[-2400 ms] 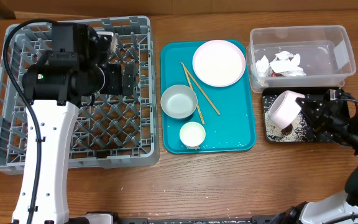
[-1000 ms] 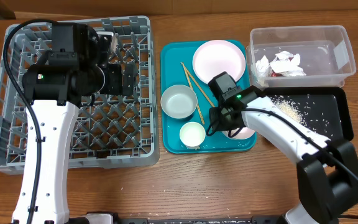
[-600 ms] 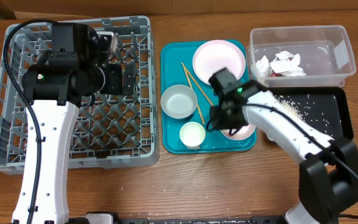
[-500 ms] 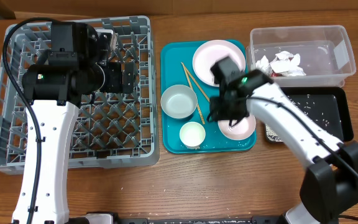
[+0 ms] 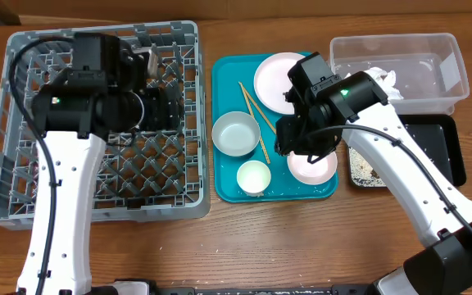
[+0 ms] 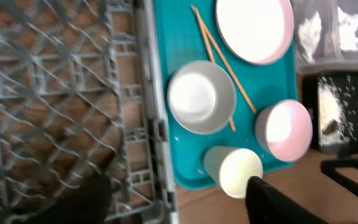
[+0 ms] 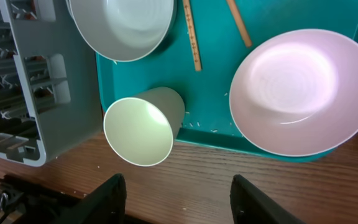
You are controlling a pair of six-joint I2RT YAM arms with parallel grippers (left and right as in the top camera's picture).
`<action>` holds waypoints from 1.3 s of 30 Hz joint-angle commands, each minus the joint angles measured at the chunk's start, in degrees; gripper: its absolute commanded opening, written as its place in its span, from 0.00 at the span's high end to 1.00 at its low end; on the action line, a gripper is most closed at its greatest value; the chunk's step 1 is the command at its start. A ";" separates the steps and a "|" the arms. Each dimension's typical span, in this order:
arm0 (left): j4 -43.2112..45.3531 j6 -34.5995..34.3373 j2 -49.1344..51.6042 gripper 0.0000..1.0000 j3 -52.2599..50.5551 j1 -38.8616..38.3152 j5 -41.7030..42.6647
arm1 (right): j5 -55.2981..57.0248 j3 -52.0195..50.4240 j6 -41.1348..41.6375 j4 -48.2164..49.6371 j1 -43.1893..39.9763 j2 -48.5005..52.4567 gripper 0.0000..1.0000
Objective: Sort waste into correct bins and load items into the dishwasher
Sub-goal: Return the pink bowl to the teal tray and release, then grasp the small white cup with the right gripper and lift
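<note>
The right hand [image 7: 178, 198] hung over the near right corner of the teal tray [image 5: 226, 184], fingers spread wide, gripping nothing. Right under it sat the pink bowl [image 7: 303, 90], upright on the tray, near the small cup [image 7: 143, 127]. The white bowl [image 5: 235, 133], chopsticks [image 5: 262, 124] and plate [image 5: 281, 80] lay on that same tray. The left hand [image 6: 176, 202] hovered above the grey rack [image 5: 23, 192], fingers apart too, empty. Rice grains [image 5: 365, 168] speckled the black tray [image 5: 445, 152] on the desk [image 5: 301, 246]; wrappers [image 6: 309, 28] lay in the clear tub [image 5: 445, 57].
</note>
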 commanded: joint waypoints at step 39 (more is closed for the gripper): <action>-0.02 -23.37 5.95 0.10 -0.20 -13.66 -14.62 | -4.85 -22.49 7.30 23.61 3.50 2.43 0.96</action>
